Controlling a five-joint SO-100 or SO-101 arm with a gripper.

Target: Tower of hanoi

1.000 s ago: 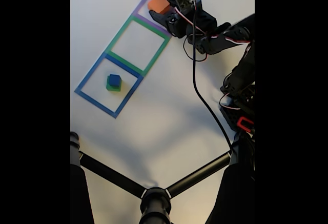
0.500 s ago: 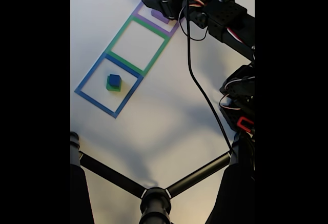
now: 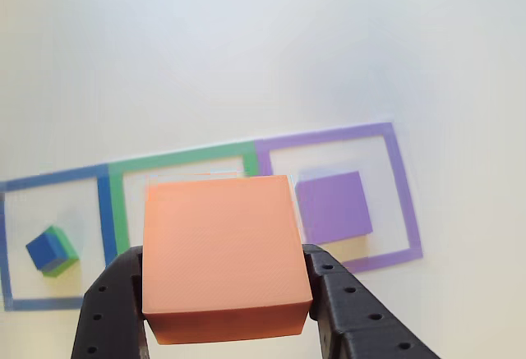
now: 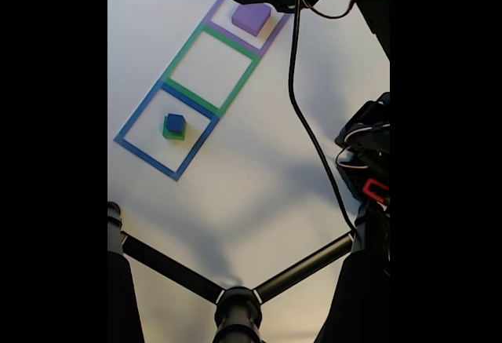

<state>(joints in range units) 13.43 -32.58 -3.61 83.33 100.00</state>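
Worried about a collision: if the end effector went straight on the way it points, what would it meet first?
Likely the white table. The end effector, shut on the orange block, appears aimed near the green tape square, beside the purple slab; depth is unclear.

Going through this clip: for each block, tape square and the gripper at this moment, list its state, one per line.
orange block: held off the table between the gripper's fingers.
gripper: shut on the orange block.
purple slab: flat in the purple tape square, uncovered.
blue cube: stacked on the green cube, in the blue tape square.
green tape square: holds no block in the fixed view.
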